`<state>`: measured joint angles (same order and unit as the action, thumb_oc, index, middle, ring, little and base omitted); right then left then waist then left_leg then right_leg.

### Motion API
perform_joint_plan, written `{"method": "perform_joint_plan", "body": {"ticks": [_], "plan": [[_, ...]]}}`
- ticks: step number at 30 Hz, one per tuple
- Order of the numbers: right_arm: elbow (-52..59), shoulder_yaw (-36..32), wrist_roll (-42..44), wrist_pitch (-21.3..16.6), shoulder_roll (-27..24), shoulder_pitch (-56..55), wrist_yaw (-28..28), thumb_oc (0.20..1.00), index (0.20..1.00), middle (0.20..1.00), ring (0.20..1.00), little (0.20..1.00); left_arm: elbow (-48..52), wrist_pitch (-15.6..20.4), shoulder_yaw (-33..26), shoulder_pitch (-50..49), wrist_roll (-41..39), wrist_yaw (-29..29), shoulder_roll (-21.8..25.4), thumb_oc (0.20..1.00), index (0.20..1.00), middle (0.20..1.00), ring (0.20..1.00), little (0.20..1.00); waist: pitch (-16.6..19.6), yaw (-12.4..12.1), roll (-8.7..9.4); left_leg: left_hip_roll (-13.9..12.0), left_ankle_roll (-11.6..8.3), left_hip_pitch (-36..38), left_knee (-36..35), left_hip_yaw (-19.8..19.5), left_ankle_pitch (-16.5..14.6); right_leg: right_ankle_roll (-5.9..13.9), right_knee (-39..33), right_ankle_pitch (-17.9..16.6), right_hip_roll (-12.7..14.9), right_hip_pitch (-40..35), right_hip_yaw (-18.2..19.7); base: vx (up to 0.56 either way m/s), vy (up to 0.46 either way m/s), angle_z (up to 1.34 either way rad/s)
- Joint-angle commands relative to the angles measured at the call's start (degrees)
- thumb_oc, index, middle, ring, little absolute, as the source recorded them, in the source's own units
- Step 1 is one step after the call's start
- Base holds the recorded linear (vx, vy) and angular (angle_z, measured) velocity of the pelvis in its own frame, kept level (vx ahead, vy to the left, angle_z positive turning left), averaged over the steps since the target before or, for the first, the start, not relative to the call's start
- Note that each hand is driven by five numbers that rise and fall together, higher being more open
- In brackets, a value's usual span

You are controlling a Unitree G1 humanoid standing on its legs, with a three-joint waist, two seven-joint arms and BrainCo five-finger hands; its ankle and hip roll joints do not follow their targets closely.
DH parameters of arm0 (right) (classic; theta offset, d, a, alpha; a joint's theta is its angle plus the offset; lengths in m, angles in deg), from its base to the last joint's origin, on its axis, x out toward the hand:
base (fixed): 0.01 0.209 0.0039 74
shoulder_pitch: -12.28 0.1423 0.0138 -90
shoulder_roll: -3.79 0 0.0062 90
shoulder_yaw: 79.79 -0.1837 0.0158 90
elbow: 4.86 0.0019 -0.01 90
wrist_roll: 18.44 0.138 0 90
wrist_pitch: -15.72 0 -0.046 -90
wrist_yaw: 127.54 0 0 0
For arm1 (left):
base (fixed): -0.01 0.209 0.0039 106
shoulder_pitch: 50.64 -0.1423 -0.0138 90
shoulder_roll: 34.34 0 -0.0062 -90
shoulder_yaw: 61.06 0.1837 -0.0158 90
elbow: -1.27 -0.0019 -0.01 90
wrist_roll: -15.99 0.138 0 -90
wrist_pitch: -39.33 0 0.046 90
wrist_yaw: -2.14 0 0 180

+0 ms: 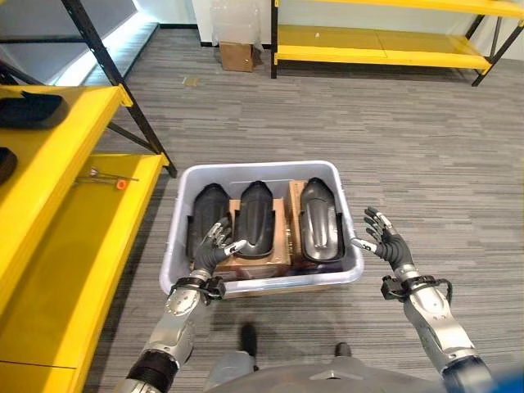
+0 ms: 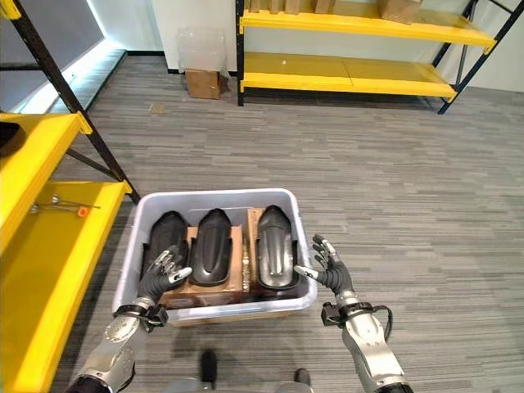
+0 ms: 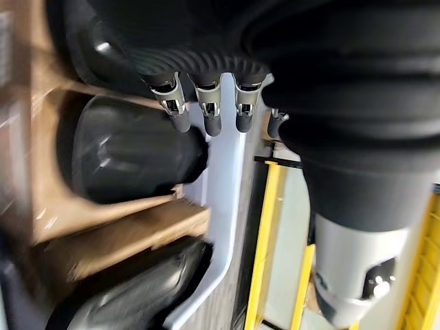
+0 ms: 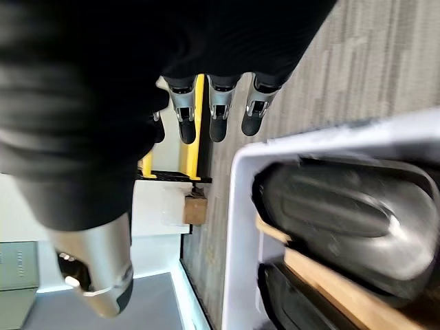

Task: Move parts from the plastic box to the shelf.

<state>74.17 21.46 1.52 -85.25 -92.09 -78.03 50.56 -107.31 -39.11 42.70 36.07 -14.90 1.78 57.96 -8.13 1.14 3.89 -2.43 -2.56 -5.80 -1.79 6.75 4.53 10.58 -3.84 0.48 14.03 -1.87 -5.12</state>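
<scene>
Pale grey plastic box sits on the striped floor in front of you in the left eye view, with three black parts lying side by side on brown cardboard inside it. Your left hand reaches over the near rim, above the left part, with fingers relaxed and grasping nothing. Your right hand hovers just outside the box's right wall, fingers spread, also empty. Yellow shelf stands at your left, and a second yellow rack with a small carton beside it is far ahead.

From the right eye view you see the same layout.

Looking through the left wrist view, the straight fingers hang over a black part and the box rim.

Looking through the right wrist view, the fingers are extended beside the box wall, apart from it.
</scene>
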Motion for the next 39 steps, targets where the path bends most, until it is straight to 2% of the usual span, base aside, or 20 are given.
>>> {"method": "perform_joint_plan", "body": {"ticks": [1,6,14,27,39], "plan": [[1.58,0.10,-1.20,-4.74,-1.08,7.89,-2.19,1.000,1.000,1.000,1.000,1.000,4.59,4.16,-1.67,3.42,-2.06,-0.60,0.61,1.000,1.000,1.000,1.000,1.000,-1.46,-0.96,0.23,-4.13,-1.61,-4.62,8.60,-0.89,-5.14,-0.52,3.62,-3.58,1.33,2.68,-0.35,-0.11,-0.050,0.13],[-1.26,3.69,-1.62,-5.53,0.38,17.32,-5.64,1.000,1.000,1.000,1.000,1.000,7.34,6.32,-1.44,6.52,-3.63,-2.29,0.77,1.000,1.000,1.000,1.000,1.000,-5.16,-2.18,-0.47,-4.27,-1.90,-9.22,9.58,-2.11,-4.10,-0.92,4.58,-3.46,1.32,6.89,-1.19,-0.13,-0.033,0.05],[-5.46,6.65,-1.42,-5.67,2.98,25.14,-8.91,1.000,1.000,1.000,1.000,1.000,11.08,8.30,-0.29,10.91,-4.29,-4.30,0.68,1.000,1.000,1.000,1.000,1.000,-9.26,-3.35,-1.68,-3.52,-1.65,-13.62,11.39,-3.19,-3.93,-1.25,6.25,-3.83,1.84,10.85,-1.68,-0.07,-0.002,0.13],[-9.34,10.65,-1.90,-4.91,5.23,30.56,-9.66,1.000,1.000,1.000,1.000,1.000,11.81,8.67,2.04,12.32,-4.56,-4.87,0.72,1.000,1.000,1.000,1.000,1.000,-12.23,-4.94,-2.76,-2.91,-1.41,-16.75,12.35,-3.82,-3.62,-1.47,6.89,-4.11,2.31,13.36,-2.11,-0.01,0.004,0.02],[-23.37,10.20,2.21,-3.89,5.97,39.90,-12.36,1.000,1.000,1.000,1.000,1.000,14.92,8.84,4.43,12.82,-6.00,-4.60,3.46,1.000,1.000,1.000,1.000,1.000,-15.12,-7.44,-5.48,-2.08,-1.21,-20.22,13.53,-4.57,-3.46,-1.59,8.22,-4.09,2.86,16.37,-2.58,-0.03,0.012,0.06]]}}
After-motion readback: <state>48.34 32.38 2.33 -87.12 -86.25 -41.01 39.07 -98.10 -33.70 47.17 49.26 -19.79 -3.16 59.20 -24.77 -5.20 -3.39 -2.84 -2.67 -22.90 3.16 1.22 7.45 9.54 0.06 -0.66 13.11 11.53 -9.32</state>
